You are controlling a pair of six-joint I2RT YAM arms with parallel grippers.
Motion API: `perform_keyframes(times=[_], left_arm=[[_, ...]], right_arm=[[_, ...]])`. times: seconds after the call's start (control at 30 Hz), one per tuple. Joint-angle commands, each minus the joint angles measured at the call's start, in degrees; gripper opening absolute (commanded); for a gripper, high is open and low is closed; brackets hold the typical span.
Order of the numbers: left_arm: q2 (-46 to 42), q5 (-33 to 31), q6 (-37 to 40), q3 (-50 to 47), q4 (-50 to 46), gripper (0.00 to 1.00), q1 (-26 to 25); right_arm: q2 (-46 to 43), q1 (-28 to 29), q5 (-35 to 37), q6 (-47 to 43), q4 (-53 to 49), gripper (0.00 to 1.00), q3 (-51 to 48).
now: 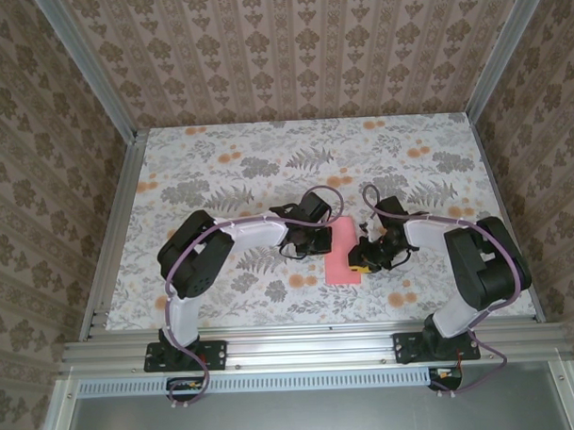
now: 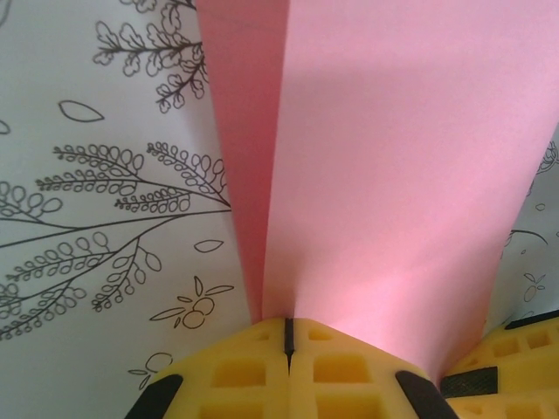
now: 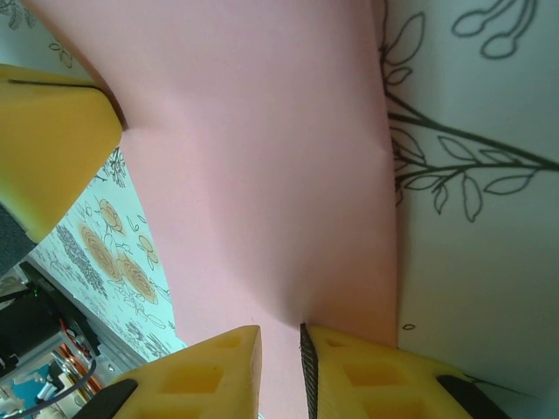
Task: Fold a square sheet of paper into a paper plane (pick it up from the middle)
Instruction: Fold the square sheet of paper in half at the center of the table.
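Note:
The square sheet of paper (image 1: 343,255) is salmon pink and lies between the two grippers near the table's middle, looking like a narrow rectangle from above. In the left wrist view the sheet (image 2: 393,175) rises along a lengthwise crease. My left gripper (image 2: 286,330) is shut on the sheet at that crease, and it sits at the sheet's left side (image 1: 321,240). My right gripper (image 3: 279,330) stands with its yellow jaws a narrow gap apart over the sheet (image 3: 262,175), at its right edge (image 1: 357,258). A paper plane is out of view.
The table wears a cloth printed with grey leaves and orange flowers (image 1: 267,168). Aluminium rails (image 1: 108,231) and patterned walls close in the left, right and far sides. Both arm bases (image 1: 183,355) stand at the near edge.

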Motion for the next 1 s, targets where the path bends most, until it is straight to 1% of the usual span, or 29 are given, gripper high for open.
perform_keyframes(times=[0.0,0.13,0.33,0.4,0.5,0.57,0.67,0.77,0.87,0.97], left_arm=[[2.1,-0.6,1.2,0.5,-3.6,0.05,-0.6],[2.0,-0.7,1.4,0.7,-3.9,0.05,-0.7],[1.9,-0.9,1.7,0.9,-4.2,0.05,-0.6],[1.9,-0.9,1.9,0.9,-4.3,0.05,-0.6],[2.0,-1.0,2.0,1.0,-4.5,0.05,-0.6],[2.0,-0.9,2.0,1.1,-4.4,0.05,-0.6],[2.1,-1.0,2.0,1.1,-4.5,0.05,-0.6],[2.0,-1.1,2.0,1.2,-4.8,0.05,-0.6],[2.1,-1.1,2.1,1.4,-4.9,0.05,-0.6],[2.2,-1.1,2.2,1.7,-5.0,0.05,-0.6]], right_arm=[[-2.4,0.3,2.5,-0.2,-3.0,0.24,-0.9],[-7.2,0.3,-0.7,1.7,-1.8,0.24,-2.6],[-5.0,0.8,-2.2,3.8,1.4,0.24,-5.8],[-3.3,1.2,-1.1,4.0,1.4,0.24,-6.2],[-1.8,1.5,2.4,2.9,-0.8,0.23,-5.9],[-2.8,1.7,2.9,2.3,-1.9,0.23,-5.6],[-6.9,1.6,2.9,2.3,-3.8,0.24,-5.0],[-10.2,1.7,-0.4,2.7,-3.4,0.24,-5.3],[-11.3,1.7,-3.2,3.7,-1.7,0.24,-6.8],[-9.5,1.8,-2.0,3.6,-1.4,0.24,-8.0]])
